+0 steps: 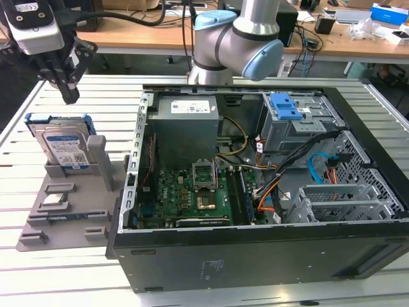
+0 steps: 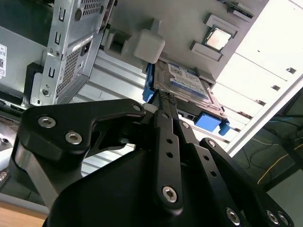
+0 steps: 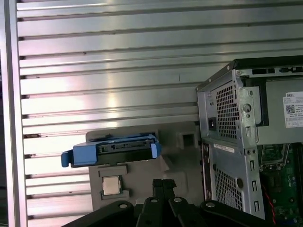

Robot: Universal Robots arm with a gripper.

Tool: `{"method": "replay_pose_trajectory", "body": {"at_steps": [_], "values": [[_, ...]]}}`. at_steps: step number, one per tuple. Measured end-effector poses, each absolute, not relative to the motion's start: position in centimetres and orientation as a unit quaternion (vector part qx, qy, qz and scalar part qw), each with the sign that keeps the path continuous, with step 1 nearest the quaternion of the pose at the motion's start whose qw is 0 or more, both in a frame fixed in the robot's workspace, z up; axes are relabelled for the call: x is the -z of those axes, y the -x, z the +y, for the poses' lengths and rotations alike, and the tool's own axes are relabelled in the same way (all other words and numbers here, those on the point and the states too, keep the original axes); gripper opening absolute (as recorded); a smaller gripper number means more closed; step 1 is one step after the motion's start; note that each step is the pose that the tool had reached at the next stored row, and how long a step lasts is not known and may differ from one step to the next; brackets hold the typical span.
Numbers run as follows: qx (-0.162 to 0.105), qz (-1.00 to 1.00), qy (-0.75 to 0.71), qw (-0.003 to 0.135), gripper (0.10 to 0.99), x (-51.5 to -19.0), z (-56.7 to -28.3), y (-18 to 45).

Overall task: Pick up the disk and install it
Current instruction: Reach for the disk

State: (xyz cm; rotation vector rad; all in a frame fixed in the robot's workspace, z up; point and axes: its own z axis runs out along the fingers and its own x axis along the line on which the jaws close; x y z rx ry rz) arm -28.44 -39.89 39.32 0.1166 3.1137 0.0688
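1. Above the disk point(image 1: 62, 144), in the exterior view, the pincer point(image 1: 69, 96) hangs with its tips pointing down. It is near the disk's top edge but apart from it.
2. The pincer's black fingers point(image 3: 159, 185) lie pressed together with nothing between them, as both wrist views show.
3. The disk stands on its edge in a slot of a gray fixture point(image 1: 64, 211). The fixture lies on the slatted metal table point(image 1: 57, 281), at the exterior view's left of the open computer case point(image 1: 255, 262).
4. A gray post point(image 1: 97, 153) of the fixture stands just beside the disk, between it and the case.
5. The disk is a flat silver metal body with a white-and-blue label on its broad face, which is turned toward the exterior camera.
6. A blue plastic rail frame runs around the disk's edges. In the first wrist view the disk point(image 3: 113, 149) shows edge-on, with a blue tab jutting out at one end.
7. A small square silver chip point(image 1: 56, 199) sits flat in the same fixture, near the disk.
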Motion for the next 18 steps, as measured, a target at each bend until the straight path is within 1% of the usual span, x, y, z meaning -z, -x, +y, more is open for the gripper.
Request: {"method": "replay_pose_trajectory", "body": {"at_steps": [11,18], "values": [[-0.022,0.999,-0.037,0.012,0.106,-39.3,-39.9,29.4],[-0.022,0.999,-0.037,0.013,0.106,-39.3,-39.9,31.1]]}}
